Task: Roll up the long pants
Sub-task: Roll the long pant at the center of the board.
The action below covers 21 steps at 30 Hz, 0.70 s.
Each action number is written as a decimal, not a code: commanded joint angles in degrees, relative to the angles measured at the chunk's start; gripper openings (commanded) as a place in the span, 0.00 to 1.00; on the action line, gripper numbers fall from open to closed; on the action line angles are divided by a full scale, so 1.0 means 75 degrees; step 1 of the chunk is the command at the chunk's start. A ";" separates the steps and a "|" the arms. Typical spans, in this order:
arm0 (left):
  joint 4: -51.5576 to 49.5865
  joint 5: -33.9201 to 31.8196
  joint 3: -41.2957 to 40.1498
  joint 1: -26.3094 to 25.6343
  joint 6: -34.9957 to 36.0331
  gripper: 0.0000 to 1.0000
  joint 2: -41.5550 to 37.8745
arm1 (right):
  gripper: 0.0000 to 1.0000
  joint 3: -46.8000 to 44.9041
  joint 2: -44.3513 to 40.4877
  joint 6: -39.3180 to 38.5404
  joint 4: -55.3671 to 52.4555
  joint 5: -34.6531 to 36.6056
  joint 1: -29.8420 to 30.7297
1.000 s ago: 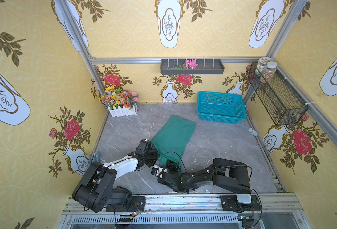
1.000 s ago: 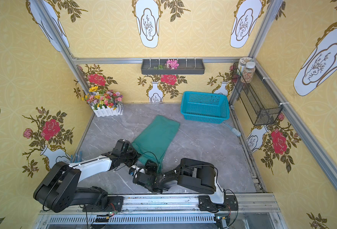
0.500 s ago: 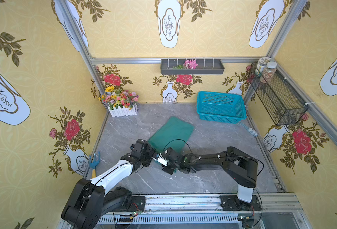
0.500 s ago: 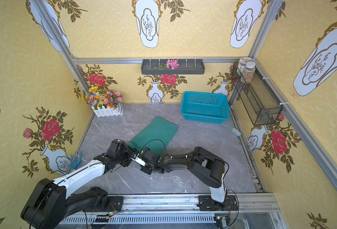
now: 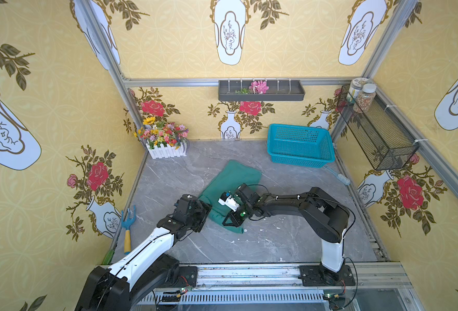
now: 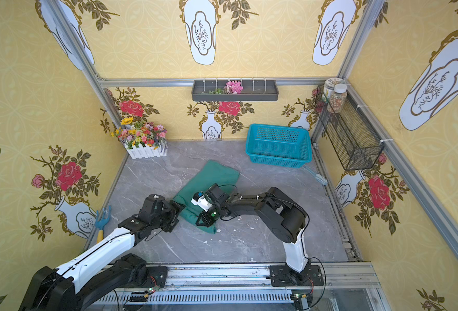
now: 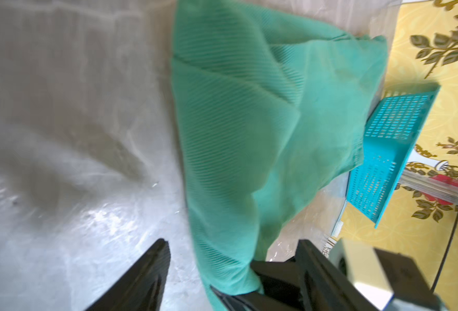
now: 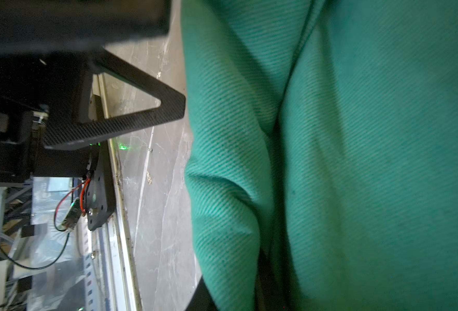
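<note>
Now | long pants lengthwise near-to-far | left tool spread | right tool pinching them

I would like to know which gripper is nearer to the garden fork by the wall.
Left. The left gripper is open at the edge of the long pants, on the side toward the garden fork; the right gripper, pinching the pants, lies beyond it, farther away.

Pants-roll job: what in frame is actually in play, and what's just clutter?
In play:
- long pants, partly folded
- left gripper, open, fabric between its jaws
- right gripper, pinching the near fold

Clutter:
- turquoise basket
- flower box
- garden fork
- brush
- wall tray
- wire shelf with jars
</note>
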 commanded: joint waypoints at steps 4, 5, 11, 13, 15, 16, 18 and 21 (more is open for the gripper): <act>0.0791 0.0606 -0.0203 0.0007 0.0075 0.79 0.0490 | 0.02 0.0076 0.0178 0.0520 -0.0901 -0.0594 -0.0214; 0.1040 0.0715 -0.0246 0.0006 0.0093 0.79 0.0650 | 0.02 0.0080 0.0217 0.0554 -0.0879 -0.0732 -0.0241; 0.1792 0.0993 -0.0266 0.0007 0.0168 0.72 0.1535 | 0.03 0.0074 0.0379 0.0850 -0.0659 -0.1393 -0.0537; 0.1860 0.0991 -0.0209 0.0008 0.0208 0.68 0.1767 | 0.03 0.0101 0.0402 0.0950 -0.0604 -0.1631 -0.0627; 0.1856 0.0953 -0.0110 0.0019 0.0286 0.61 0.2016 | 0.03 0.0132 0.0455 0.1042 -0.0576 -0.1904 -0.0723; 0.1854 0.0935 -0.0061 0.0020 0.0328 0.59 0.2153 | 0.04 0.0145 0.0476 0.1105 -0.0553 -0.2034 -0.0788; 0.1862 0.0918 0.0024 0.0020 0.0383 0.52 0.2384 | 0.05 0.0130 0.0523 0.1281 -0.0429 -0.2256 -0.0912; 0.1820 0.0888 0.0194 0.0020 0.0513 0.40 0.2786 | 0.09 0.0112 0.0571 0.1531 -0.0246 -0.2528 -0.1064</act>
